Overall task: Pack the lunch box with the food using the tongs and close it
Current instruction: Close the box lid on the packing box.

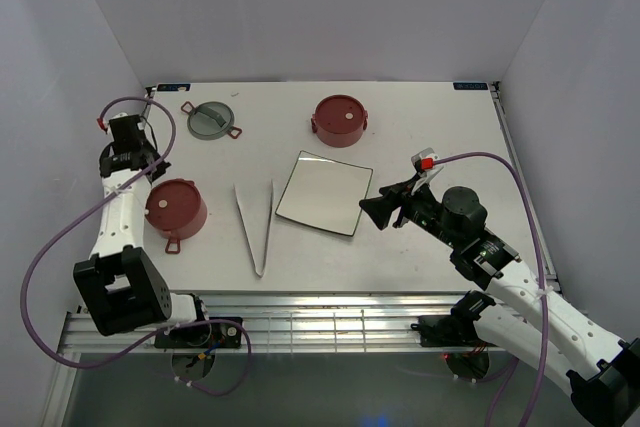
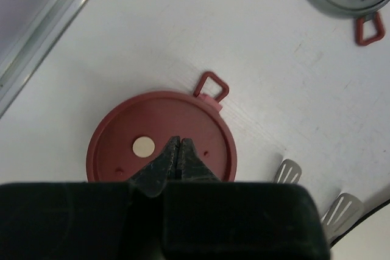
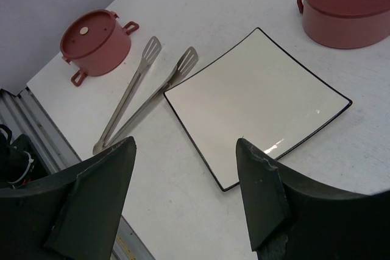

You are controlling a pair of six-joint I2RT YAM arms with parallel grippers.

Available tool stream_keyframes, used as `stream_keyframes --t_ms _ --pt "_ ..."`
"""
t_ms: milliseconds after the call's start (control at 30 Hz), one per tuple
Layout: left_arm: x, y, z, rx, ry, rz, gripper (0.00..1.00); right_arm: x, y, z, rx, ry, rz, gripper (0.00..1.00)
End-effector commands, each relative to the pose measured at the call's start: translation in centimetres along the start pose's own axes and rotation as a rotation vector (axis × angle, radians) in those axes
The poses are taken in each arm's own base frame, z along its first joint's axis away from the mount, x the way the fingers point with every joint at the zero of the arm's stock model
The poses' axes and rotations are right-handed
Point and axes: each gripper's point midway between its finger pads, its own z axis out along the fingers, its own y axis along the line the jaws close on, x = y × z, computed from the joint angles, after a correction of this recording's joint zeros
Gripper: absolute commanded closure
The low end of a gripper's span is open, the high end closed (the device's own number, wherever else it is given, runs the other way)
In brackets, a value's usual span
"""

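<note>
The lunch box stands as two dusty-red bowls with flat red lids on: one at the left (image 1: 177, 209), one at the back (image 1: 340, 119). Its grey-green top lid (image 1: 210, 119) lies apart at the back left. My left gripper (image 2: 178, 142) is shut with nothing in it, its tips just above the left bowl's lid (image 2: 122, 132). The silvery tongs (image 1: 257, 227) lie flat between that bowl and the square plate (image 1: 323, 192). My right gripper (image 3: 186, 143) hangs open and empty over the plate's near right corner (image 3: 231, 181). The food is out of view.
The plate (image 3: 256, 89) is bare. The tongs' slotted tips (image 2: 288, 172) lie right of the left bowl. White walls close in the table on three sides, and a metal rail (image 1: 300, 322) runs along its near edge.
</note>
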Motion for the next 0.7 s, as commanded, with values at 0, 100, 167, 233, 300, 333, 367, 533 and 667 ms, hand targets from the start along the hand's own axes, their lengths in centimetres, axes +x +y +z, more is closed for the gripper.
stream_keyframes --t_ms 0,100,167,233,300,333,367,533,667 --pt "4.7 1.7 0.9 -0.061 0.13 0.008 1.0 -2.5 0.9 0.0 -0.023 -0.056 -0.022 0.27" --pt "7.9 2.3 2.6 -0.088 0.22 0.009 1.0 -2.4 0.8 0.0 -0.021 -0.055 -0.021 0.27" --pt "9.4 2.7 3.5 -0.101 0.251 0.007 1.0 -2.4 0.8 0.0 -0.022 -0.055 -0.021 0.27" --pt "10.7 2.6 4.4 -0.1 0.292 0.0 1.0 -2.4 0.9 0.0 -0.025 -0.054 -0.023 0.27" --pt "11.6 2.5 4.7 -0.092 0.321 -0.002 1.0 -2.4 0.8 0.0 -0.022 -0.055 -0.021 0.27" --pt "11.8 2.5 4.8 -0.09 0.331 -0.003 1.0 -2.4 0.8 -0.1 -0.022 -0.055 -0.021 0.27" --pt "11.7 2.4 4.8 -0.089 0.329 -0.005 1.0 -2.4 0.8 0.0 -0.022 -0.055 -0.021 0.27" --pt "11.0 1.9 4.1 -0.057 0.306 -0.007 1.0 -2.5 0.7 0.1 -0.015 -0.054 -0.024 0.27" --pt "7.7 0.5 2.5 0.007 0.228 -0.022 1.0 -2.4 0.4 0.1 0.003 -0.053 -0.024 0.27"
